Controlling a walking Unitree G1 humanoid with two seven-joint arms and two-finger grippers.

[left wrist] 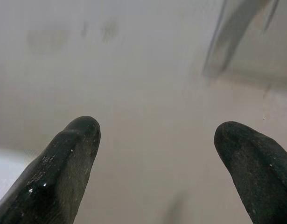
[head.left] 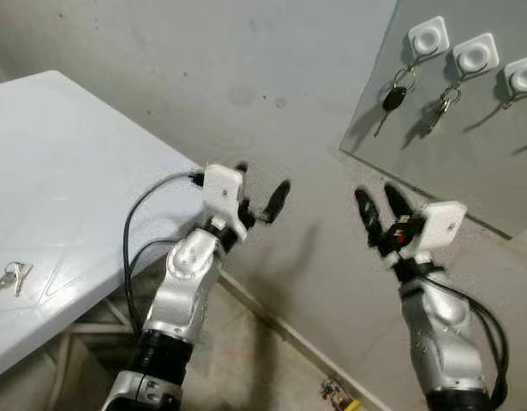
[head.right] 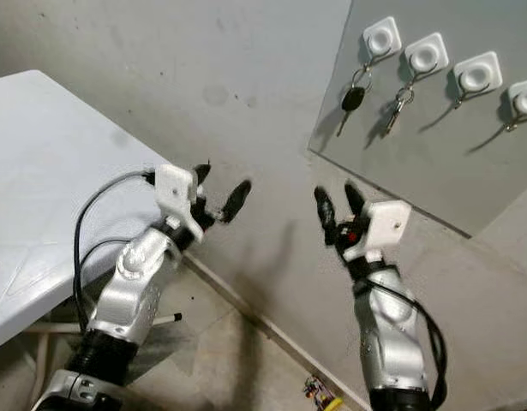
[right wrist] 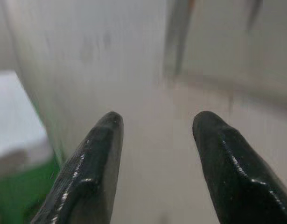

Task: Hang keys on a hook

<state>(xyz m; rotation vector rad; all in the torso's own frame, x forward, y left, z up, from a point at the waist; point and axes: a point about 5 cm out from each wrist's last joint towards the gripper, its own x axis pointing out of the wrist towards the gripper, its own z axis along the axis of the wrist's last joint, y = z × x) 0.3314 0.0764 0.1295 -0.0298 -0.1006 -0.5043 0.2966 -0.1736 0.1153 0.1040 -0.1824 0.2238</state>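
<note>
Two empty, spread grippers, left (head.left: 261, 193) and right (head.left: 380, 204), between white table (head.left: 66, 171) and grey hook board (head.left: 469, 137).

Head stereo pair looks down at wall (head.left: 272, 77) and table (head.left: 66, 171) at nine o'clock; wrist cameras face that wall up close, blurred

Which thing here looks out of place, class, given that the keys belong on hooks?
A loose set of keys lies on the white table, while two other sets hang from the white wall hooks. Both grippers are open and hold nothing.
</note>
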